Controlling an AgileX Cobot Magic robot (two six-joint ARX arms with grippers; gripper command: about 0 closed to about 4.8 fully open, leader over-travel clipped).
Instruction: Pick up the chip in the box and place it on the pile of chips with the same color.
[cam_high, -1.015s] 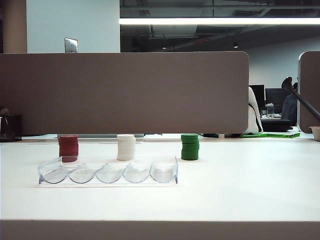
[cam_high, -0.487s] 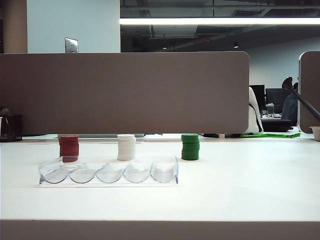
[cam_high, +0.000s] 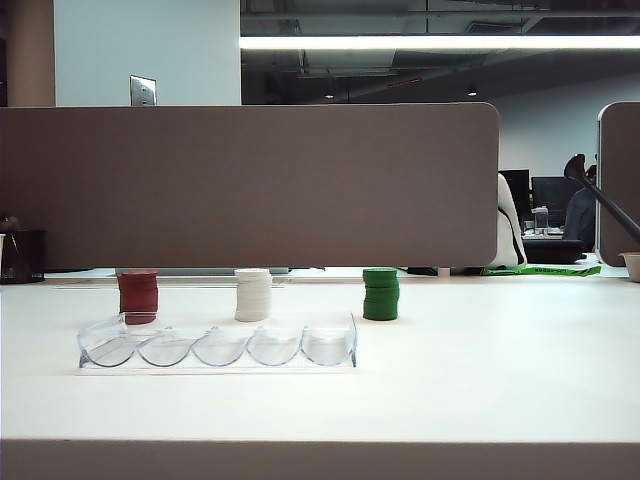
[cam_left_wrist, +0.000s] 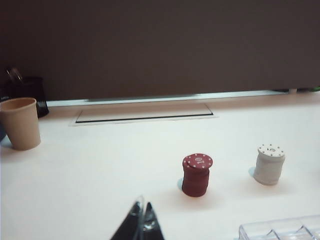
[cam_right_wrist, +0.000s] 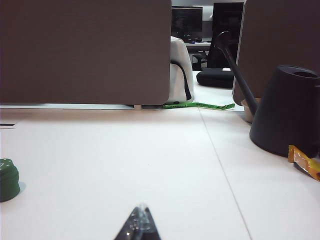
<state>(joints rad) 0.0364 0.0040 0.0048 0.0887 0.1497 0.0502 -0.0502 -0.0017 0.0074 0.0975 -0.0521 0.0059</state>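
The white tabletop (cam_high: 480, 380) fills the lower part of the exterior view, backed by a long brown partition panel (cam_high: 250, 185).

On the tabletop, the clear plastic chip tray (cam_high: 217, 345) lies lengthwise near the front left, its five scalloped slots in a row. No loose chip can be made out inside it from the exterior view, and the left wrist view catches only one corner of the tray, so where the single chip sits cannot be told.

Behind the tray stand three short stacks in a row, well apart from each other: the dark red pile of chips (cam_high: 138, 295) just behind the tray's left end, the white stack (cam_high: 253, 294) behind its middle, and the green stack (cam_high: 380, 293) beyond its right end. In the left wrist view the top chip of the red pile shows a white "10" and a ring of white dots.

A dark watering can (cam_right_wrist: 287, 112) stands off to the right side, and a tan paper cup (cam_left_wrist: 20, 123) off to the left.

Neither arm appears in the exterior view. The left hand (cam_left_wrist: 140, 225) shows only its fingertips, pressed together with nothing between them, above bare tabletop near the red pile. The right hand (cam_right_wrist: 138, 226) is likewise closed and empty, above bare tabletop to the right of the green stack.
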